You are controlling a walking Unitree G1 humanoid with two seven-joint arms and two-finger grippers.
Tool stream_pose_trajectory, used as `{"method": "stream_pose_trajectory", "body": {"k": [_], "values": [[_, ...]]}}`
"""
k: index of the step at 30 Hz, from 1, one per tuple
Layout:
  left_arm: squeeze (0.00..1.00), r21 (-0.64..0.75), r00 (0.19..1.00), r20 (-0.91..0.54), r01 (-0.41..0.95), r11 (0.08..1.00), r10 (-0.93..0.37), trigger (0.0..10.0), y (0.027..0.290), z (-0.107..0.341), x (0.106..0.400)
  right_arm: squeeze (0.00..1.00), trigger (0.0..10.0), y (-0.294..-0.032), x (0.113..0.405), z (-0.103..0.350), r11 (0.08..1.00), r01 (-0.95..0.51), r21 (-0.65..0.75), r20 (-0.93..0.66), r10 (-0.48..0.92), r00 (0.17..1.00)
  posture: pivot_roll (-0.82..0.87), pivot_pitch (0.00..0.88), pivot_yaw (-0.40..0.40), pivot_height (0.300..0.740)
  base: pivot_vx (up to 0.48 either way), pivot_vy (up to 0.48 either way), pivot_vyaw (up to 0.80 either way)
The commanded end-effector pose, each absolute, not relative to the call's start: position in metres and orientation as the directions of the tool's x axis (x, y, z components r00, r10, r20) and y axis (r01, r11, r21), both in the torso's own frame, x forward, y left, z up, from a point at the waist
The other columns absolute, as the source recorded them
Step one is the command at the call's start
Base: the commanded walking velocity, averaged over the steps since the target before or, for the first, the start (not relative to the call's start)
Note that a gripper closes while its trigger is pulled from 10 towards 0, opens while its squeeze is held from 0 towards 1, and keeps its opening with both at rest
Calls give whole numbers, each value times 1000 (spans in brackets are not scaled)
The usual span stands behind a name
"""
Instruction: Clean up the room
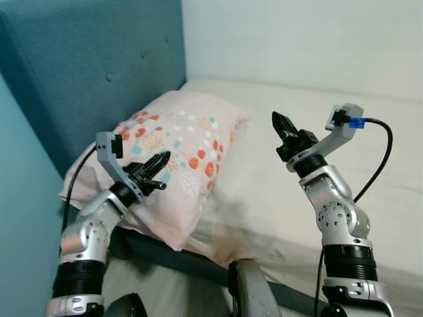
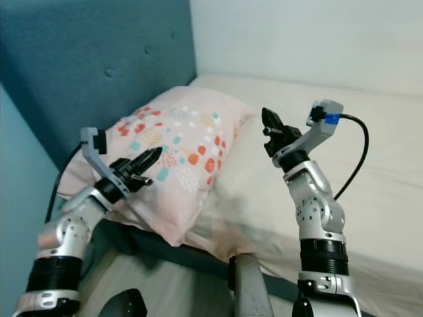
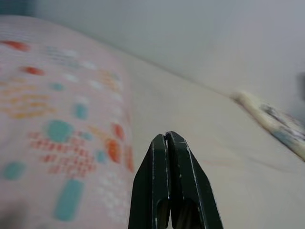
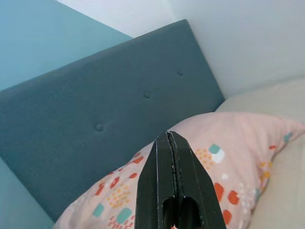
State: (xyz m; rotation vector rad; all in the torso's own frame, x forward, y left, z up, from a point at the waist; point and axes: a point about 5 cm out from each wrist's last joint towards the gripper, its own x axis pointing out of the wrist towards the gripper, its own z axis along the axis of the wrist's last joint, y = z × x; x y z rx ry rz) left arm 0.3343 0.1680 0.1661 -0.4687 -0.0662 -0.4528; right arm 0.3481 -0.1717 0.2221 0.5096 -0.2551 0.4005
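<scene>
The pink patterned pillow (image 1: 178,165) lies on the bed (image 1: 317,191), against the teal headboard (image 1: 86,66). The left hand (image 1: 160,162) hovers over the pillow's near side, fingers clenched on nothing. Right of the pillow, the right hand (image 1: 283,122) hangs above the bare sheet, also clenched and empty.

Silver jointed arms, black ribbed collars; black-fingered left gripper (image 1: 160,162), right gripper (image 1: 283,124); black cable (image 1: 378,158), blue connector (image 1: 357,123).
</scene>
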Motion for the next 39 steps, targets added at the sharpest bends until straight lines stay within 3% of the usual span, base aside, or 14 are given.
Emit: {"method": "stream_pose_trajectory", "body": {"k": [1,11,15,21,32,39], "values": [[0,-431,955,104,296,852,-279,10000,169,158,332,0,10000,-170,348,219,800,-441,406,335,319,887,-65,52,5,575,0,0,0],[0,-344,987,1,150,927,-160,10000,163,143,328,0,10000,-163,349,214,788,-463,406,329,346,879,-58,48,0,614,0,0,0],[0,-295,989,-28,133,946,-147,10000,160,140,328,0,10000,-159,349,213,783,-477,399,324,366,872,-56,47,-4,628,-480,0,0],[0,-278,998,-5,65,958,-69,10000,169,142,326,0,10000,-154,349,210,774,-498,391,319,393,862,-52,50,-6,666,-179,0,0],[0,-270,999,-10,45,962,-49,10000,173,137,321,0,10000,-154,348,206,773,-501,389,310,402,861,-46,43,-7,690,0,0,0],[0,-194,995,-102,-23,981,3,10000,185,103,305,0,10000,-152,349,186,780,-481,400,242,417,876,-38,27,-14,710,0,0,0]]}}
